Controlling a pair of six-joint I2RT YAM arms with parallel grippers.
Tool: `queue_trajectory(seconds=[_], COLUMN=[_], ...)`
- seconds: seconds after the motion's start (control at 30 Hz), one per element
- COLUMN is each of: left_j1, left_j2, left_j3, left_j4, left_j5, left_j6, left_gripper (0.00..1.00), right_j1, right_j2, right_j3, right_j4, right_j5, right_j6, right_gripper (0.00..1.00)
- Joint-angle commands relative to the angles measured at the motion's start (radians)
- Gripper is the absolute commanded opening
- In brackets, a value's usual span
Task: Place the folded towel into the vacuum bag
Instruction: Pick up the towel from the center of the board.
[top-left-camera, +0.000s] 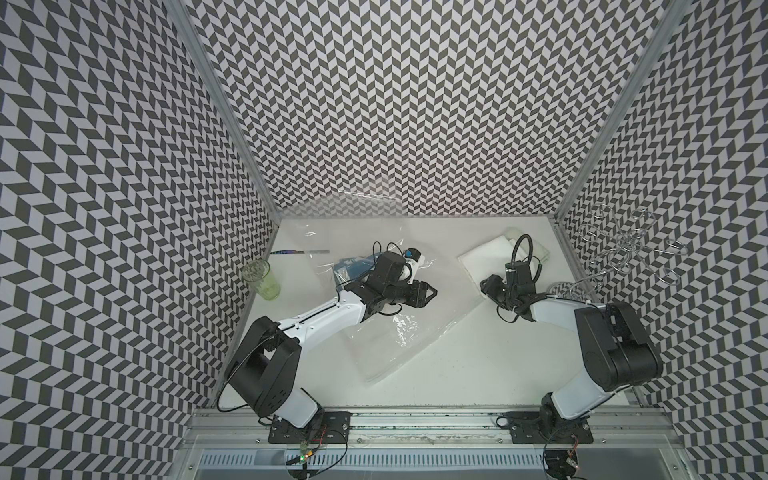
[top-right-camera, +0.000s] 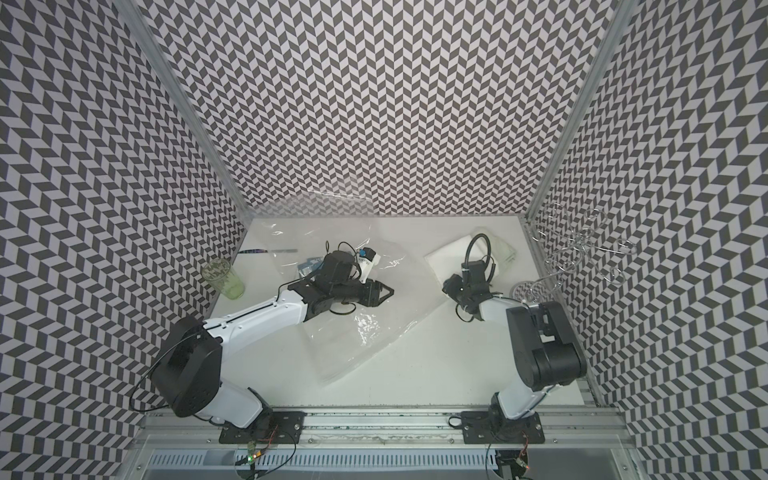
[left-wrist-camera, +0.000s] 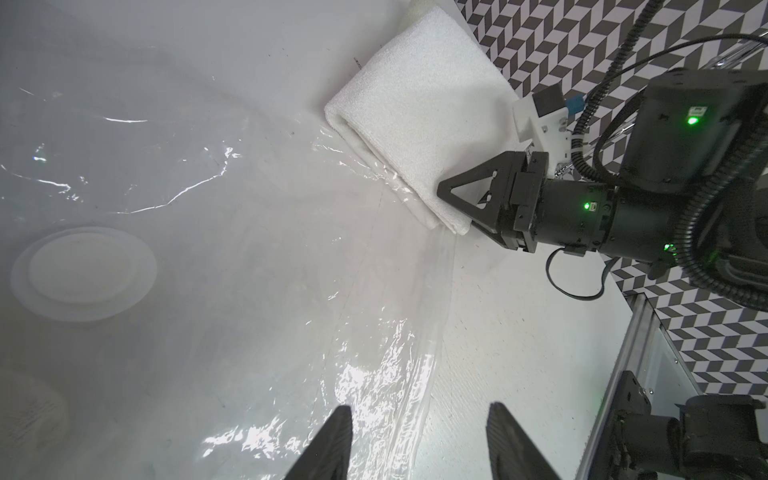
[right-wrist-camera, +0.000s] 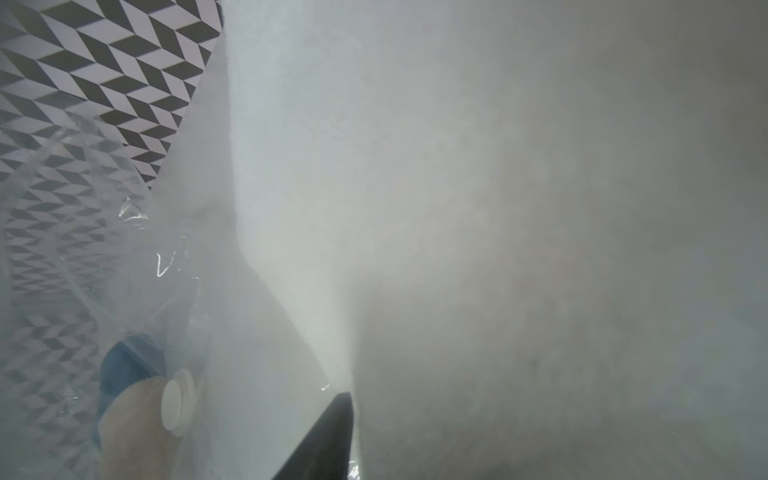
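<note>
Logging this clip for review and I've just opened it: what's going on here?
A white folded terry towel is being loaded into a large transparent crinkly plastic vacuum bag. The right gripper has its jaws at a corner of the towel, by the bag's edge; whether they grip it is unclear. The left gripper hovers over the bag, jaws open. The towel lies mostly outside the bag.

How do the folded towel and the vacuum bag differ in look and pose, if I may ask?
The folded towel is opaque white terry; the vacuum bag is clear, glossy and crinkled. The towel is a compact block near the far right corner; the bag spreads far wider across the middle. The bag carries a round white valve cap; the towel is plain. Both lie on the white table.
</note>
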Motion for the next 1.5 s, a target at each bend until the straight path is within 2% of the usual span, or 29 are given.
queue_trajectory(seconds=[0.0,0.17,0.27,0.43,0.53,0.77,0.83,0.97,1.0,1.07,1.17,1.3,1.47], left_j1=[0.000,0.000,-0.001,-0.002,-0.004,-0.007,-0.012,-0.015,-0.015,-0.013,-0.013,-0.012,0.005], left_j2=[-0.023,-0.028,-0.022,-0.014,-0.023,-0.034,-0.028,-0.039,-0.044,-0.050,-0.046,-0.050,-0.077], left_j3=[-0.003,-0.014,-0.013,0.000,0.001,-0.021,-0.012,0.000,-0.002,-0.006,-0.005,0.003,0.018], left_j4=[0.003,0.009,0.009,0.003,-0.006,0.001,-0.003,-0.016,-0.019,-0.021,-0.022,-0.021,-0.024], left_j5=[0.008,0.009,0.012,0.019,0.014,0.010,0.011,0.000,-0.005,-0.010,-0.010,-0.011,-0.013], left_j6=[0.014,0.008,0.009,0.003,0.004,-0.008,-0.009,-0.002,0.002,0.008,0.009,0.005,0.006], left_gripper=[0.55,0.55,0.55,0.55,0.55,0.55,0.55,0.55,0.55,0.55,0.55,0.55,0.55], right_j1=[-0.005,-0.017,-0.030,-0.082,-0.113,-0.127,-0.131,-0.131,-0.131,-0.130,-0.130,-0.122,-0.061], right_j2=[-0.020,-0.114,-0.149,-0.091,-0.044,-0.008,0.022,0.027,0.017,-0.024,-0.086,-0.154,-0.227], right_j3=[0.048,0.017,0.029,0.073,0.088,0.075,0.078,0.049,0.042,0.034,0.067,0.166,0.302], right_j4=[-0.047,-0.141,-0.214,-0.228,-0.200,-0.080,-0.046,0.019,0.027,0.023,-0.030,-0.153,-0.284], right_j5=[-0.033,-0.033,0.029,0.047,0.020,0.074,0.068,0.044,0.041,0.055,0.079,0.110,0.180], right_j6=[-0.040,-0.049,-0.047,-0.099,-0.094,-0.052,-0.050,-0.040,-0.041,-0.047,-0.084,-0.155,-0.266], right_gripper=[0.66,0.82,0.88,0.90,0.91,0.91,0.86,0.68,0.62,0.42,0.26,0.17,0.13])
